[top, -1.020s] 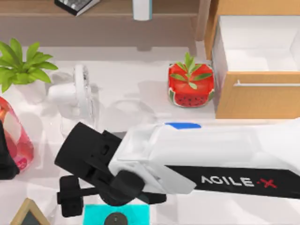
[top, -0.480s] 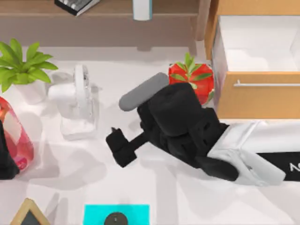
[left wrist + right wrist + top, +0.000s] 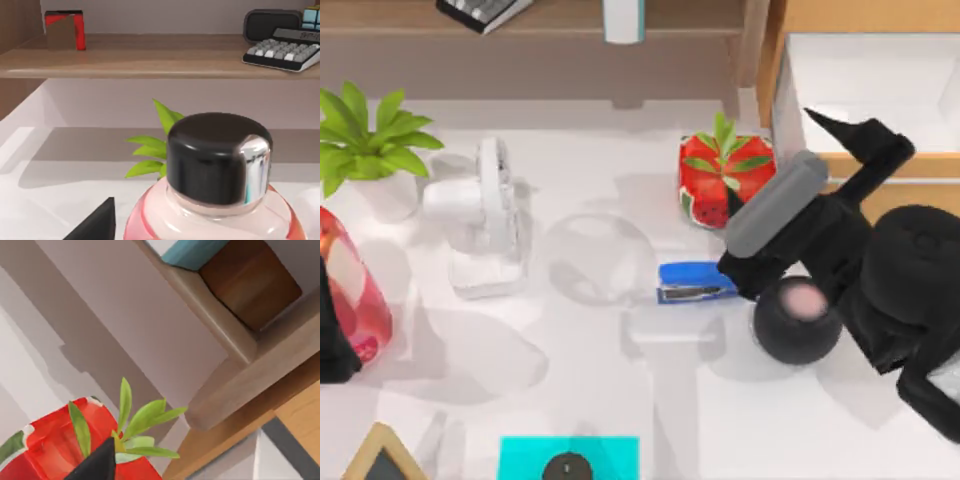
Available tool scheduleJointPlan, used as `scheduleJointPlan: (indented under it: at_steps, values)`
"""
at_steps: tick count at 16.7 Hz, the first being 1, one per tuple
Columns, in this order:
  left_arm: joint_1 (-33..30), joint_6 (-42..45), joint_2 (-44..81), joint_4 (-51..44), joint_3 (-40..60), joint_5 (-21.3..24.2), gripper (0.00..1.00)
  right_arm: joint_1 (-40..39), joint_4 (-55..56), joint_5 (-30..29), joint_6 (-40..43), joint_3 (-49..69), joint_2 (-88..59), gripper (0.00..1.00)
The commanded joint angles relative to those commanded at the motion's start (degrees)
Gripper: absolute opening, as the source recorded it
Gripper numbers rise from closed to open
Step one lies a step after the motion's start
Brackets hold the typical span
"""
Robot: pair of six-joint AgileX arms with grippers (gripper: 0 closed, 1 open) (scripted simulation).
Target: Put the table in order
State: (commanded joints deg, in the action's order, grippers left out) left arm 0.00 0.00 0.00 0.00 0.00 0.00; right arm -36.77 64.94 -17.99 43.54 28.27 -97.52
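The right pincer (image 3: 855, 140) sits at the top view's right, its dark fingertips reaching over the front edge of the open drawer cabinet (image 3: 870, 215); whether they are apart or together I cannot tell. Nothing shows between them. Outward to its left stands the watermelon-patterned planter (image 3: 725, 185), and below that the blue stapler (image 3: 695, 282) lies on the white bench (image 3: 620, 400), long axis left to right, near the right arm, which is drawing away to the right. The left pincer (image 3: 332, 340) is parked beside the red bottle (image 3: 355, 290).
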Motion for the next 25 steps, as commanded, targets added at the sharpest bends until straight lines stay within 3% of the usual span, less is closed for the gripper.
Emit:
scheduleJointPlan:
  at_steps: [5,10,13,25]
  values:
    - [0.0,0.0,0.0,0.0,0.0,0.0,1.0,8.6,22.7,-2.2,25.6,-10.9,-3.7,1.0]
    - [0.0,0.0,0.0,0.0,0.0,0.0,1.0,15.3,33.9,-3.5,42.0,-15.6,-12.7,1.0]
    - [0.0,0.0,0.0,0.0,0.0,0.0,1.0,16.9,35.7,-3.7,45.6,-16.0,-15.8,1.0]
    - [0.0,0.0,0.0,0.0,0.0,0.0,1.0,19.1,31.4,-1.6,45.6,-10.7,-16.6,1.0]
